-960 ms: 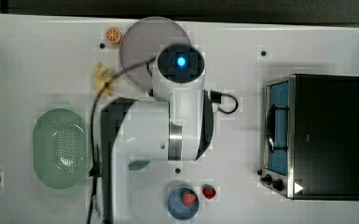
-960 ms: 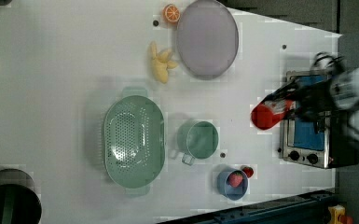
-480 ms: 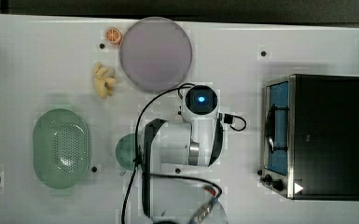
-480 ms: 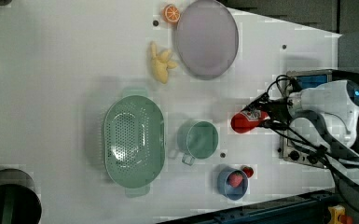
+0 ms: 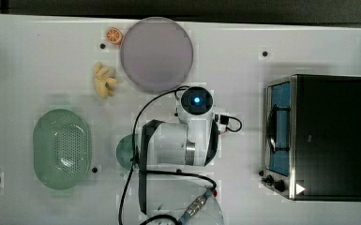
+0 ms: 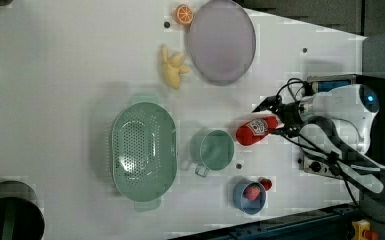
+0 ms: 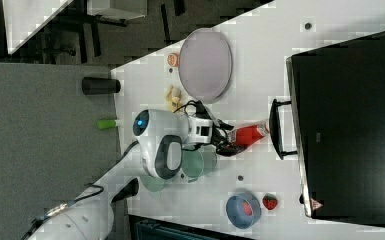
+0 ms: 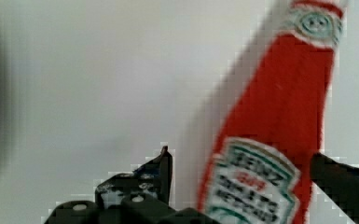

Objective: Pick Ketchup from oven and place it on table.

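A: What does the label say?

B: "Heinz" on a white shield, on the red plastic Ketchup (image 8: 279, 154) bottle.

A: Where is it?

B: On the white surface (image 6: 70, 90), between the green mug (image 6: 212, 149) and the boxy oven (image 5: 328, 136) with its blue glass door.

A: And the pincer (image 8: 242, 182)?

B: Spread wide; a gap shows between the bottle and one finger (image 8: 161, 172). The white arm (image 7: 162, 142) reaches low toward the oven.
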